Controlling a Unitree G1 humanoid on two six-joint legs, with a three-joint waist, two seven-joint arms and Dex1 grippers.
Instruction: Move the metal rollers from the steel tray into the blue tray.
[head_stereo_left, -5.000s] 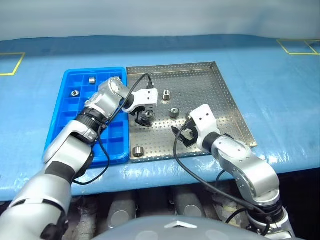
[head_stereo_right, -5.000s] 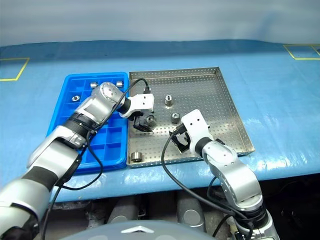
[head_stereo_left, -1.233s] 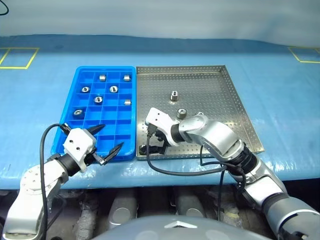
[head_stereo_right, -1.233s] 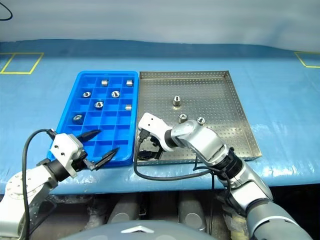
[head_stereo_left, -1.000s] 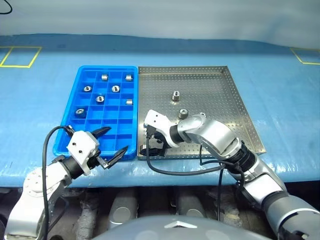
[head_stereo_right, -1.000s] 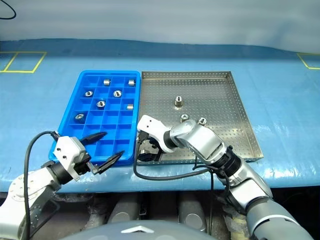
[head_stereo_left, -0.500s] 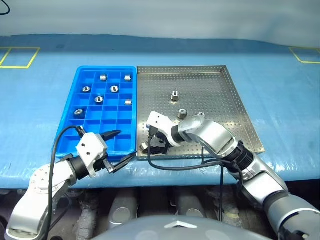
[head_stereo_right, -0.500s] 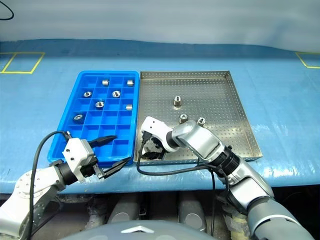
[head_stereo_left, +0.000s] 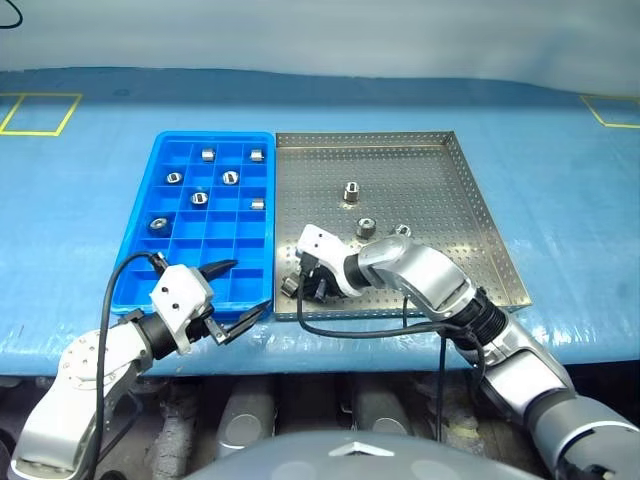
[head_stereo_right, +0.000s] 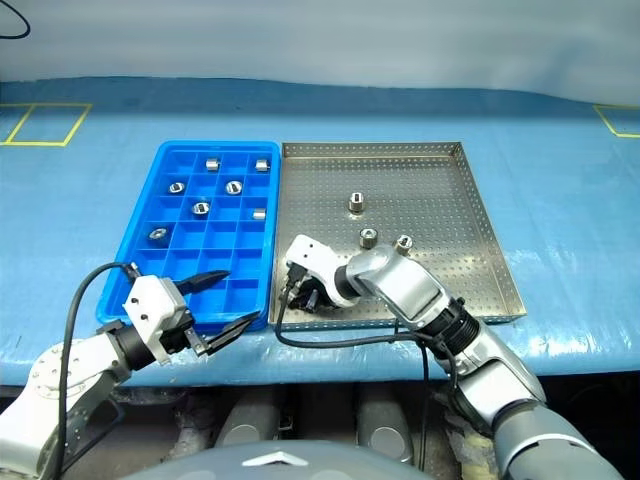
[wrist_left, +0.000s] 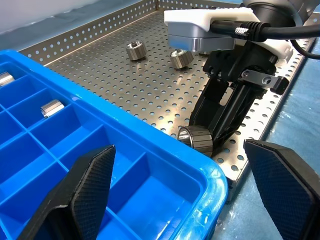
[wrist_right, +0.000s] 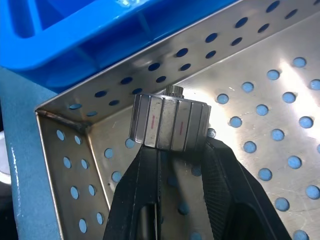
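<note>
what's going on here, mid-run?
The robot is moving small shiny metal rollers from the grey perforated steel tray into the bright blue compartment tray. The right gripper is shut on one roller at the steel tray's near corner beside the blue tray. The left gripper hangs open at the blue tray's near edge, empty. Seven rollers sit in blue compartments; three others remain loose on the steel tray.

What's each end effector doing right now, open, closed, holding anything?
Left end effector: open, empty, near the blue tray.
Right end effector: closed on a metal roller in the steel tray's near corner.
</note>
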